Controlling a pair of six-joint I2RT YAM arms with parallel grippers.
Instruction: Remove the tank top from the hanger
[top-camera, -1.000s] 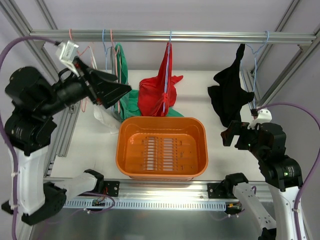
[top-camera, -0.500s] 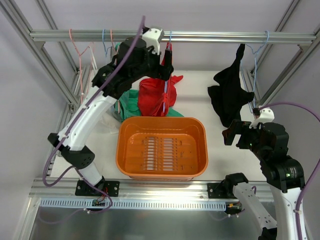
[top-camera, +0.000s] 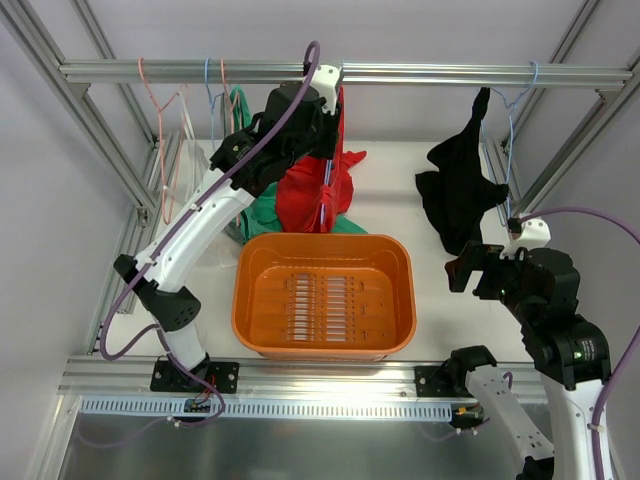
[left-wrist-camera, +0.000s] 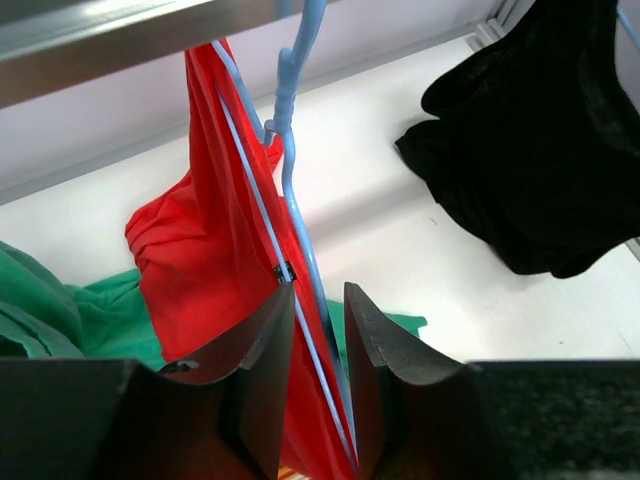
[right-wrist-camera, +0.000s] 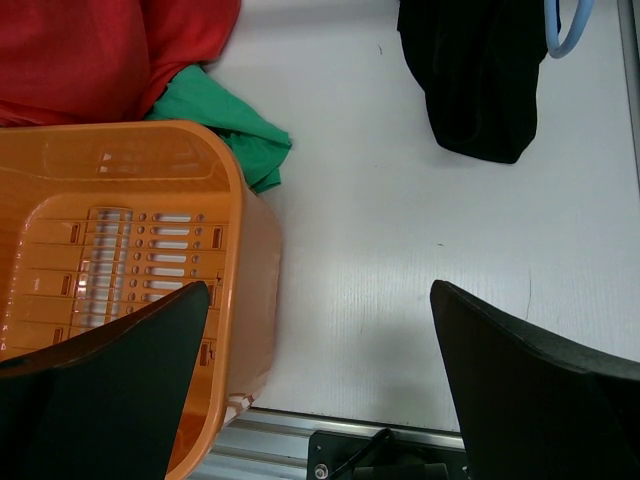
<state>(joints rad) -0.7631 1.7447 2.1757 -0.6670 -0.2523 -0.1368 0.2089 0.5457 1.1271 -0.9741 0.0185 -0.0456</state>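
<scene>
left hand (left-wrist-camera: 318, 300) closing on red tank top (left-wrist-camera: 200, 230) and blue hanger (left-wrist-camera: 285, 130) arm between its fingers, just below the rail (top-camera: 450, 72); right hand (right-wrist-camera: 320, 290) spread wide above table (right-wrist-camera: 400, 250), beside outer edge of orange basket (right-wrist-camera: 255, 270).

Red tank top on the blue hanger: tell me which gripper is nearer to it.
Left. The left gripper straddles the red fabric tank top and its thin blue hanger; the right gripper sits open, well away, beside the orange plastic basket.
</scene>
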